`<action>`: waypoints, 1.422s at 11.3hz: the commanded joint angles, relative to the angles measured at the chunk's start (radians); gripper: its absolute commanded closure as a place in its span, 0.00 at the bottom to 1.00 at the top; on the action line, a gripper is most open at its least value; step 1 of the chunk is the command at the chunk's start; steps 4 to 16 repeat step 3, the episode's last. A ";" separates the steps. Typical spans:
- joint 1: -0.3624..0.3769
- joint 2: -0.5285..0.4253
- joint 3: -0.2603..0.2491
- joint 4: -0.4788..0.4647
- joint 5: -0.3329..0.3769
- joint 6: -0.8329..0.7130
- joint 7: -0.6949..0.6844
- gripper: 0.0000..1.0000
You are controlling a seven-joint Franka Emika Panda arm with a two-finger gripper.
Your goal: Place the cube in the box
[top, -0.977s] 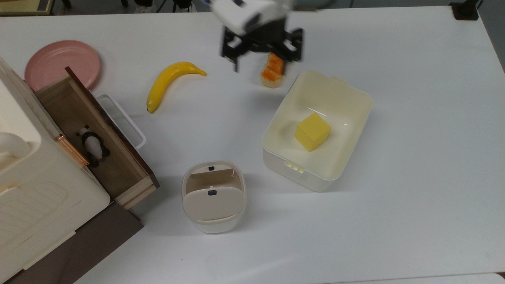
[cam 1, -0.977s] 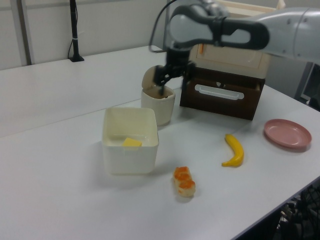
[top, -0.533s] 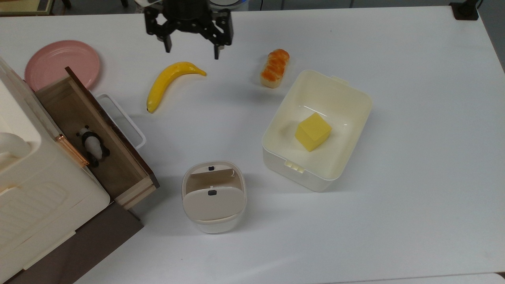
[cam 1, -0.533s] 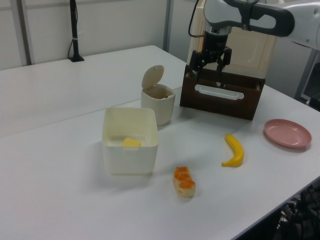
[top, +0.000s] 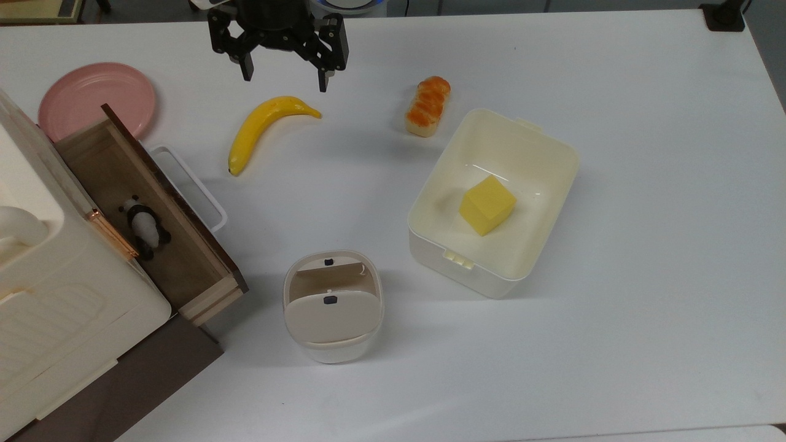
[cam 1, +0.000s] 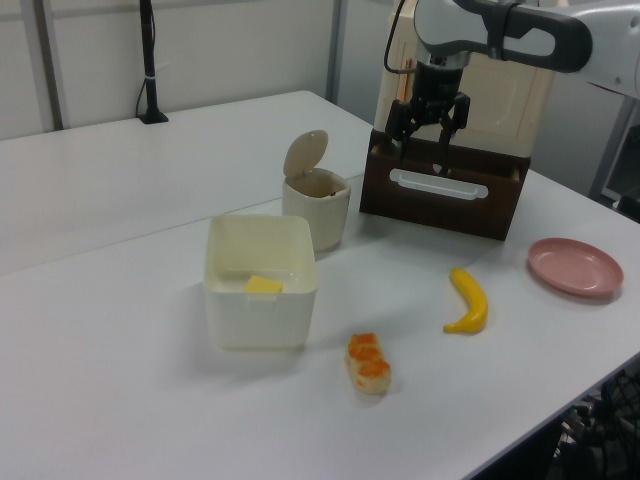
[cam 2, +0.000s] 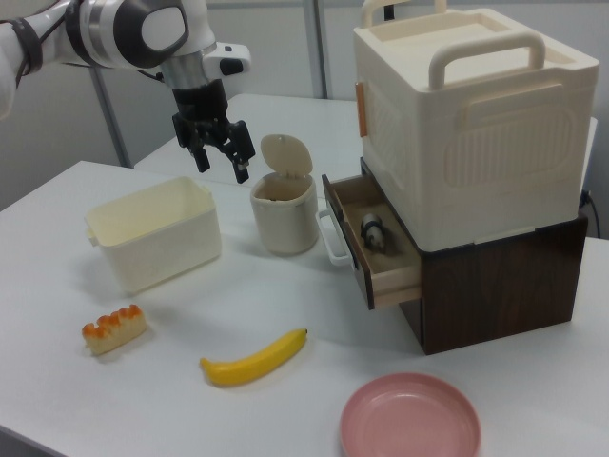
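While the table is being scanned from the top view's left, a pink plate (top: 97, 98) is sitting near the far corner, beside a cream storage unit (top: 43, 294) whose wooden drawer (top: 147, 215) is standing pulled out with a small panda figure (top: 144, 227) lying inside. Just past the drawer, a yellow banana (top: 264, 129) is lying on bare tabletop, and above it the gripper (top: 281, 77) is hanging in the air with its two fingers spread apart and nothing between them, likely because its load is already delivered. Nearer the front edge, a small beige bin (top: 333, 307) is standing with its flap lid tipped up. Moving on toward the top view's right, a piece of orange-topped toy bread (top: 428, 113) is lying just beside the box (top: 556, 153), a cream-white tub with clip tabs on its rim. The cube (top: 487, 204), a pale-yellow block, is resting on the floor of the box, turned slightly askew and apart from the walls. Judging by this, the task is looking complete, with the arm well away from the box.
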 commanded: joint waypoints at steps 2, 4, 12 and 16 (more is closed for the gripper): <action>0.002 -0.018 -0.004 -0.018 0.007 0.007 -0.010 0.00; 0.002 -0.018 -0.004 -0.018 0.007 0.007 -0.010 0.00; 0.002 -0.018 -0.004 -0.018 0.007 0.007 -0.010 0.00; 0.002 -0.018 -0.004 -0.018 0.007 0.007 -0.010 0.00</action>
